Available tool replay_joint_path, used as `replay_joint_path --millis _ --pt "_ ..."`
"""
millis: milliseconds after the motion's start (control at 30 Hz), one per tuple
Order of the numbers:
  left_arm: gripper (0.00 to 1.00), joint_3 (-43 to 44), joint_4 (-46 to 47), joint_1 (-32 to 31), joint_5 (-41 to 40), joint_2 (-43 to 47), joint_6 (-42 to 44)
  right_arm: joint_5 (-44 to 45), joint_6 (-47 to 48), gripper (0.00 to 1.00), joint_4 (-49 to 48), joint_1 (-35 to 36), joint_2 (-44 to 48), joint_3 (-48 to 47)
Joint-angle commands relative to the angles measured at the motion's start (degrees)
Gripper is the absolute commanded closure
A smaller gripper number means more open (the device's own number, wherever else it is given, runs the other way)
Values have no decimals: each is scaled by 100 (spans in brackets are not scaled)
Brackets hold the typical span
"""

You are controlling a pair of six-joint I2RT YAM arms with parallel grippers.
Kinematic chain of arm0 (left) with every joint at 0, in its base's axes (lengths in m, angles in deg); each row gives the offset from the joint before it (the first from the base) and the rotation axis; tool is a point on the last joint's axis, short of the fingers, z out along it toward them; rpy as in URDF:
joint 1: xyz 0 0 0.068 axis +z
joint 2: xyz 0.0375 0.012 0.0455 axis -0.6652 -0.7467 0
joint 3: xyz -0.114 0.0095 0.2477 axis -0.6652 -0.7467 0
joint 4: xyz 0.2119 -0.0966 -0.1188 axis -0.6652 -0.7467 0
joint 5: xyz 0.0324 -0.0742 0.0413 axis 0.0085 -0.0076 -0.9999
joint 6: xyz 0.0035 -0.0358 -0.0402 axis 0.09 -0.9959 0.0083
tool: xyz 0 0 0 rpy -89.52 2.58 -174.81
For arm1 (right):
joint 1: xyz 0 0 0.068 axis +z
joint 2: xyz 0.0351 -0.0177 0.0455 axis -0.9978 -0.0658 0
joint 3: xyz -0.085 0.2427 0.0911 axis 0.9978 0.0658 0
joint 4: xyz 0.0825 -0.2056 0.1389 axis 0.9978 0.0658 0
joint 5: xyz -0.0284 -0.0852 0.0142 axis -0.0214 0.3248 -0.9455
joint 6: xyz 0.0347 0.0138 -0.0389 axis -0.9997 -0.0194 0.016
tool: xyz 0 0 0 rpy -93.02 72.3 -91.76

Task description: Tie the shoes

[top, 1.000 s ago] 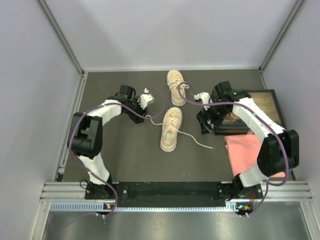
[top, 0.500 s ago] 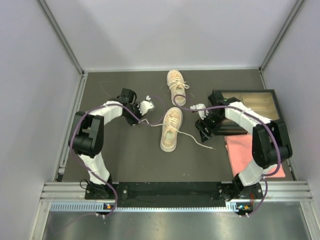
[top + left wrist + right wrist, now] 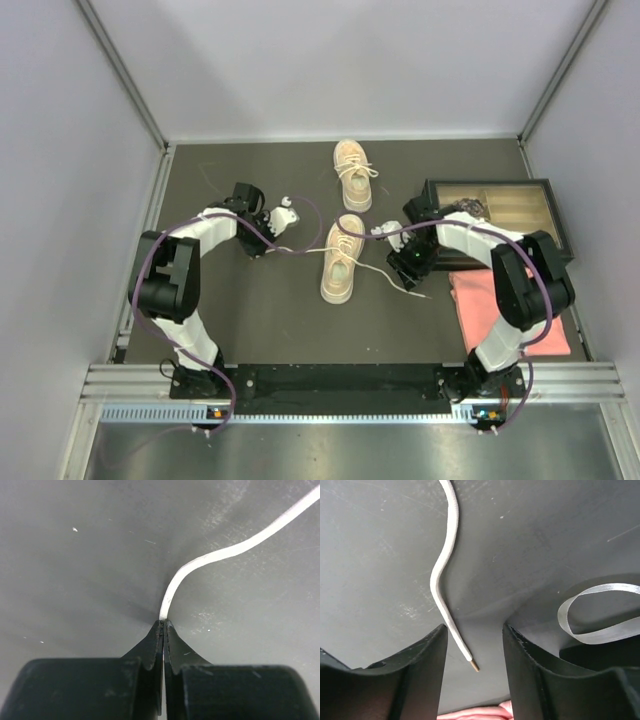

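Two tan shoes lie on the dark mat: the far shoe [image 3: 352, 172] with its laces bunched on top, and the near shoe [image 3: 341, 259] with white laces trailing out to both sides. My left gripper [image 3: 263, 249] is low on the mat to the left of the near shoe, shut on the left lace [image 3: 210, 557], which leaves the fingertips [image 3: 163, 625] and curves up and right. My right gripper [image 3: 404, 277] is down on the mat to the right of that shoe. It is open, and the right lace end [image 3: 442, 565] lies between its fingers [image 3: 427, 655] without touching them.
A dark compartmented tray [image 3: 545, 190] stands at the right, with a pink cloth [image 3: 500, 300] in front of it; the cloth's edge [image 3: 480, 714] shows just below my right fingers. A pale looped strip [image 3: 600, 635] lies beside the right finger. Grey walls enclose the mat.
The left gripper has closed on the left lace. The right arm has moved down over the right lace end, its jaws narrowing.
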Motion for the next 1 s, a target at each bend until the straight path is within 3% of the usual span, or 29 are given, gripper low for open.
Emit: replay_joint_path --millis 0,267,533,633,767,967 --pt "100 -102 -391 58 -88 -103 -215 239 280 53 -402 140 -64 490" --pt "100 -225 -277 67 -44 -68 -346 2 298 52 -120 184 612 745" --pt "100 -217 -268 76 70 64 -452 518 402 57 -612 448 534 1219" --pt "100 -304 -312 102 70 151 -391 836 561 66 -841 589 569 1448" --pt "100 -532 -286 260 -43 388 -136 1196 509 100 -920 580 552 1414" --pt "100 -656 -408 586 -115 539 294 1399 403 100 -789 141 315 931"
